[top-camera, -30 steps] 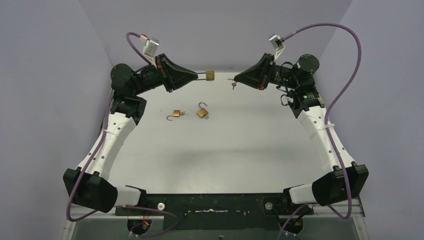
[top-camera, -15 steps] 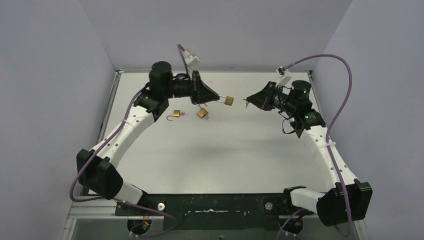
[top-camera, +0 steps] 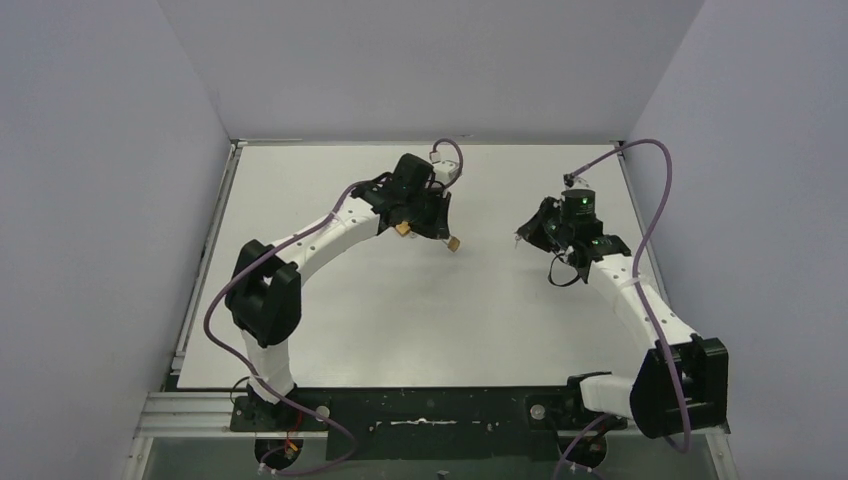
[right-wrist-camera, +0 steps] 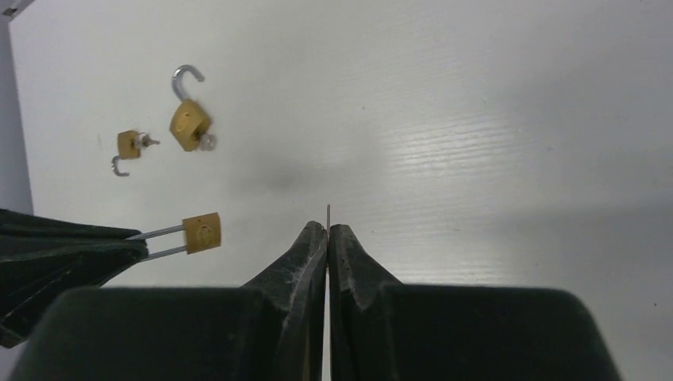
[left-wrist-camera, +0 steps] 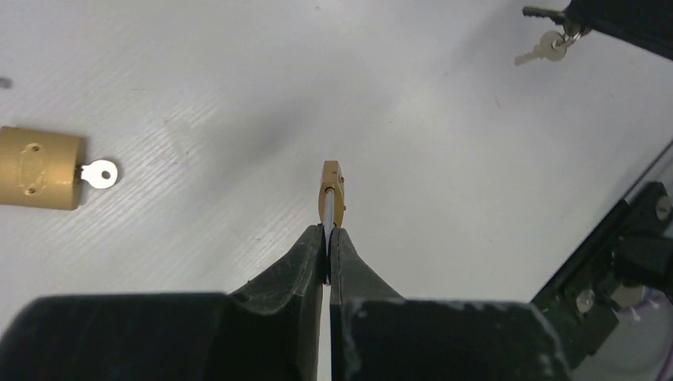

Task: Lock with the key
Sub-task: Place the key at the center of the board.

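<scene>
My left gripper (top-camera: 441, 236) is shut on the steel shackle of a small brass padlock (top-camera: 453, 243) and holds it above the table, near the middle. In the left wrist view the padlock (left-wrist-camera: 332, 193) sticks out edge-on from the closed fingertips (left-wrist-camera: 327, 235). My right gripper (top-camera: 520, 238) is shut on a key (right-wrist-camera: 328, 212), seen edge-on as a thin blade. The key ring (left-wrist-camera: 546, 48) hangs below it in the left wrist view. In the right wrist view the held padlock (right-wrist-camera: 201, 232) is to the left of my right gripper (right-wrist-camera: 328, 228), apart from the key.
Two more open brass padlocks lie on the white table (top-camera: 400, 320): a larger one (right-wrist-camera: 189, 125) with a key in it and a smaller one (right-wrist-camera: 128, 144). The larger one also shows in the left wrist view (left-wrist-camera: 40, 168). Grey walls enclose the table.
Both arms swung from the far edge toward the middle of the table. The left carried the padlock right and nearer; the right carried the key nearer. Padlock and key now face each other.
</scene>
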Action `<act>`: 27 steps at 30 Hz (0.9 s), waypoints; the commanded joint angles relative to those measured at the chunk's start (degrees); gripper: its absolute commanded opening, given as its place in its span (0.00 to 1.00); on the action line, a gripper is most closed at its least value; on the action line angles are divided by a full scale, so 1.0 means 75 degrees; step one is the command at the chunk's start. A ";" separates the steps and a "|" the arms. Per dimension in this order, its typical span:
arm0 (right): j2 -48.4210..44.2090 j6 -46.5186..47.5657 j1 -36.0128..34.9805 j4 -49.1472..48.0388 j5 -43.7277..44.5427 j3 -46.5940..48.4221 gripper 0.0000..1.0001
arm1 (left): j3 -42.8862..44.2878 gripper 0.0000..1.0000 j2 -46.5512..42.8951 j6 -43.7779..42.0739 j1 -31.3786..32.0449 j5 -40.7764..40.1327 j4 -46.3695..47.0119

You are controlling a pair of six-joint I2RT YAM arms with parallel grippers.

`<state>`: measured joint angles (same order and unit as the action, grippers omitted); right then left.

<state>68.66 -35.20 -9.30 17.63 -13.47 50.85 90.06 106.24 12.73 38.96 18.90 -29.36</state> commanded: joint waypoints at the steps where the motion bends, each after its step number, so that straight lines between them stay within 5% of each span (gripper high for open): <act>1: 0.0969 -0.0647 -0.0087 -0.0505 0.0729 0.0026 0.00 | 0.0668 0.00 0.0188 0.0892 0.0064 -0.1733 0.0306; 5: 0.1779 -0.0811 -0.0579 -0.1161 0.0792 0.0064 0.00 | 0.1075 0.00 0.0553 0.1372 0.0144 -0.2425 0.0061; 12: 0.2895 -0.1347 -0.1180 -0.2097 0.0998 0.0375 0.00 | 0.3311 0.00 0.1918 0.1617 0.0650 -0.4383 -0.2155; 27: 0.4539 -0.0633 -0.1279 -0.4166 0.0555 0.0930 0.00 | 0.4669 0.00 0.3433 0.2505 0.0673 -0.4172 -0.2994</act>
<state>101.14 -42.04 -19.16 -6.24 -8.60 54.54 120.40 130.85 29.23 44.27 -11.05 -50.30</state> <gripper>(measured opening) 0.028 0.018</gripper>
